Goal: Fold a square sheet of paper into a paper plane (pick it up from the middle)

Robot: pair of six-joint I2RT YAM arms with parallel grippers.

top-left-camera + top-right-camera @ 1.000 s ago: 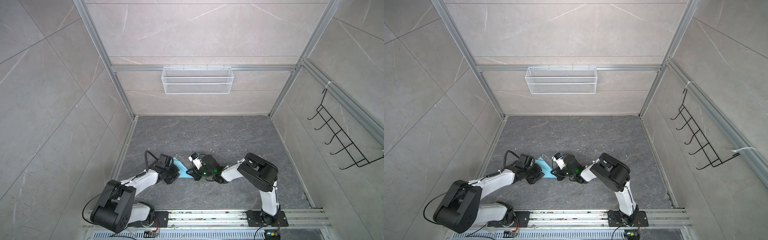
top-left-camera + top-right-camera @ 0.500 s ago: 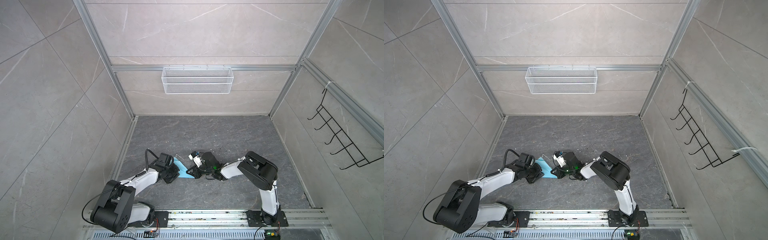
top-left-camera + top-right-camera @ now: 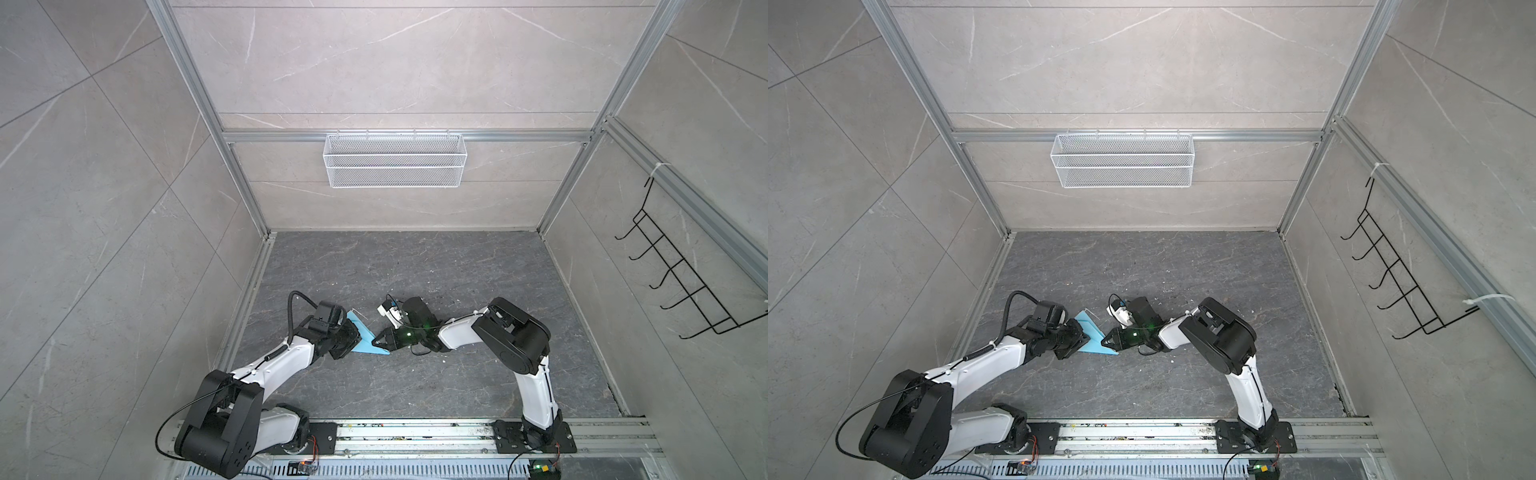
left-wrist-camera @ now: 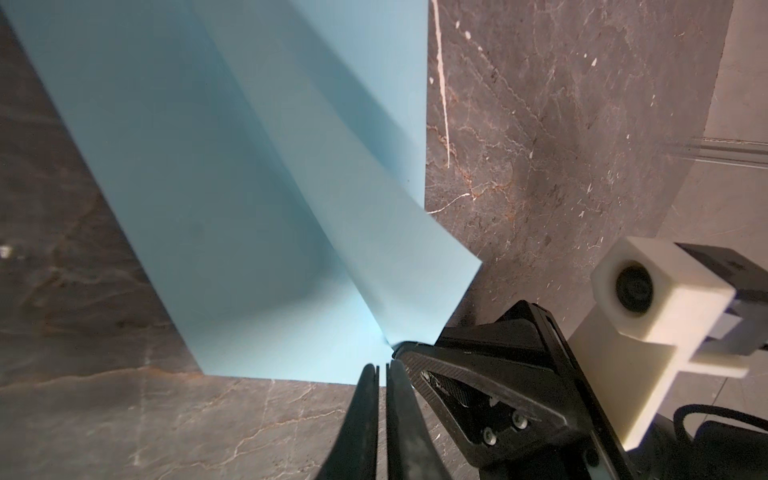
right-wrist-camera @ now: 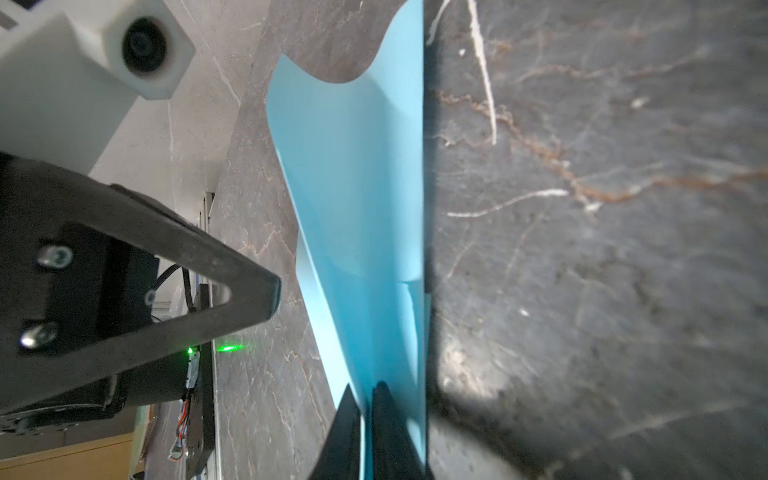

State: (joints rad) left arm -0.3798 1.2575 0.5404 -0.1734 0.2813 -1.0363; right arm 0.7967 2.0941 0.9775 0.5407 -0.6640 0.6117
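Right wrist view: your right claw (image 5: pixel 365 388) is clamped on the blue paper (image 5: pixel 353 187), lifting a flap mid-fold. Your left claw (image 4: pixel 381 368) is pressed together at the paper's edge; whether it nips it, I can't tell. The paper sits front-left on the dark marbled bench (image 3: pixel 415 270). Next, I'd say, lay that flap over and press the crease. Grey tiled walls, wire basket (image 3: pixel 395 166) at the back.

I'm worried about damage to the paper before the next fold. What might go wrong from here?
1. The right gripper pinches the thin paper, with the left gripper shut at its edge close by; pulling apart may tear it.
2. One flap stands curled off the table, so the fold may spring open.
3. The gripper tips nearly meet and might collide.
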